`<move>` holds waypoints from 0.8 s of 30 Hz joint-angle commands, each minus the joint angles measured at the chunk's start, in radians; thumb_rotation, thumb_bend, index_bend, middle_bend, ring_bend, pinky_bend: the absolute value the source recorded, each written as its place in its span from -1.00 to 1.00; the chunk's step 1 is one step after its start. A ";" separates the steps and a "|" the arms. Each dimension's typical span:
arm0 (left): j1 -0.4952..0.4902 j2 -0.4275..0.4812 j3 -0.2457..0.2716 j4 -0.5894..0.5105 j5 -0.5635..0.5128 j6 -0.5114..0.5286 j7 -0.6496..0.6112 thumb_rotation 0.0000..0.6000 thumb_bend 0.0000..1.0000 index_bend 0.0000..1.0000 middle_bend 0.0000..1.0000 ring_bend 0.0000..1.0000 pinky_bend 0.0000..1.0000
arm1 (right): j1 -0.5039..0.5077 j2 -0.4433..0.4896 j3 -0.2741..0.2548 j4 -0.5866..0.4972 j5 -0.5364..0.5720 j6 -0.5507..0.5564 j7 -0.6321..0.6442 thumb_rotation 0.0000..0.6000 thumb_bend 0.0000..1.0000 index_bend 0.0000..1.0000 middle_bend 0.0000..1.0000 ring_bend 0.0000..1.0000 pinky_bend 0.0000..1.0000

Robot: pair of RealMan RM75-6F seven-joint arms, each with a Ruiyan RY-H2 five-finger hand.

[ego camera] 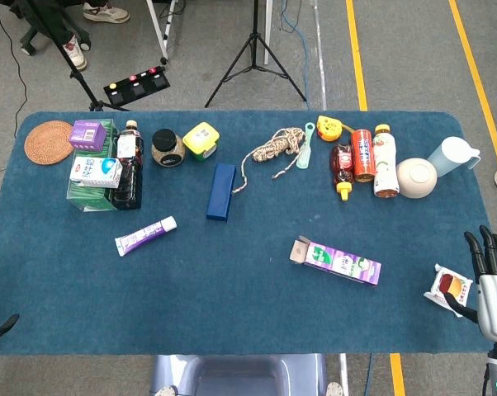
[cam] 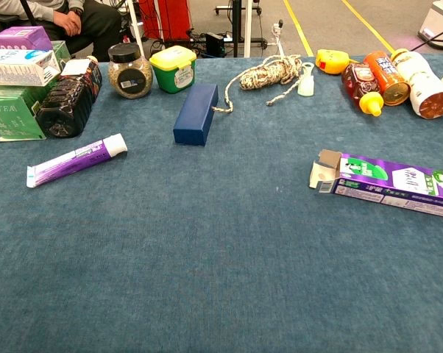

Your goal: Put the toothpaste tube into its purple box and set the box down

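Toothpaste tube (ego camera: 144, 235) lay flat on the blue tabletop (ego camera: 232, 289), left of centre, white cap toward a dark blue box (ego camera: 221, 191); the purple box (ego camera: 336, 261) lay well apart to the right, flap end open toward the tube. Right robot hand (ego camera: 489, 268) hovered at the tabletop's right edge, fingers spread and empty, just beside a small snack packet (ego camera: 447, 288). Left robot hand (ego camera: 1, 327): only a dark tip at the left edge, state indeterminate.

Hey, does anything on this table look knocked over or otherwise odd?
Three bottles near the bowl lie on their sides rather than upright. The purple box has its flap open, which suits the task. Nothing spilled.
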 commanded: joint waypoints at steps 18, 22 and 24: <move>-0.310 -0.018 -0.132 -0.089 -0.210 -0.471 -0.008 1.00 -0.99 -1.00 -1.00 -1.00 -0.68 | -0.001 0.023 -0.010 -0.016 -0.017 -0.011 0.046 1.00 -1.00 -0.94 -1.00 -1.00 -1.00; -0.387 -0.038 -0.168 -0.117 -0.306 -0.576 0.040 1.00 -0.98 -1.00 -1.00 -1.00 -0.68 | 0.001 0.025 -0.010 -0.012 -0.013 -0.019 0.051 1.00 -1.00 -0.93 -1.00 -1.00 -1.00; -0.422 -0.058 -0.183 -0.121 -0.370 -0.620 0.078 1.00 -0.97 -1.00 -1.00 -1.00 -0.67 | 0.002 0.027 -0.010 -0.012 -0.010 -0.021 0.055 1.00 -1.00 -0.94 -1.00 -1.00 -1.00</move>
